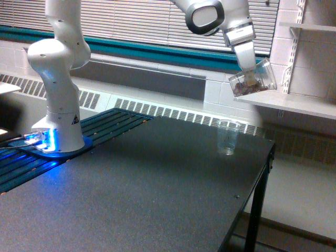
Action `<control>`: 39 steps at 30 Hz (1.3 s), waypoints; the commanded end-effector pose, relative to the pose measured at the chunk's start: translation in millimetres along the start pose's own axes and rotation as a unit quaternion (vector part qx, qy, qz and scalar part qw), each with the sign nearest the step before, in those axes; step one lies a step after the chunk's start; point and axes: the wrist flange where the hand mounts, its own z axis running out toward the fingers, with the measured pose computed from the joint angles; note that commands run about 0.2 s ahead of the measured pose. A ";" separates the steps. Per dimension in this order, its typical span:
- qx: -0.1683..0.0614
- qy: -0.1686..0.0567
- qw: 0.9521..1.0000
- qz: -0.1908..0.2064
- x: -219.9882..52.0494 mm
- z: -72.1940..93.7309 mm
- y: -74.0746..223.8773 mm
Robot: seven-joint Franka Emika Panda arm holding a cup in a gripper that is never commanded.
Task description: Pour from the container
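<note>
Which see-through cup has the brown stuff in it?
The tipped cup held up in the air by the robot's tool has brown bits inside. The other cup stands upright on the table and looks empty.

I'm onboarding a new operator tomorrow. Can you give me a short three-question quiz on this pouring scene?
1. True or false: the container in the gripper is upright.
2. The empty cup stands on: A) the white shelf B) the dark table C) the arm's base
3. Fill in: the held container lies above and toward the exterior view's ____ of the cup.

Key: 1 false, it is tilted; 2 B; 3 right.
</note>
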 end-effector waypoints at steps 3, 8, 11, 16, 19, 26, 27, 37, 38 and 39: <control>0.024 0.040 0.999 -0.003 6.5 -53.3 -12.0; 0.030 0.057 0.998 -0.010 3.9 -78.3 -18.8; 0.037 0.073 0.997 -0.016 1.4 -99.4 -22.9; 0.040 0.070 0.996 -0.030 -8.9 -97.0 -33.3; 0.041 0.062 0.996 -0.043 -18.0 -90.8 -40.4; 0.048 0.043 0.995 -0.071 -39.0 -76.3 -60.1; 0.051 0.039 0.995 -0.074 -42.0 -74.5 -63.8; 0.051 0.011 0.991 -0.123 -70.3 -49.7 -85.9; 0.050 0.008 0.991 -0.128 -74.0 -46.9 -87.2; 0.051 0.004 0.990 -0.132 -78.1 -44.4 -89.1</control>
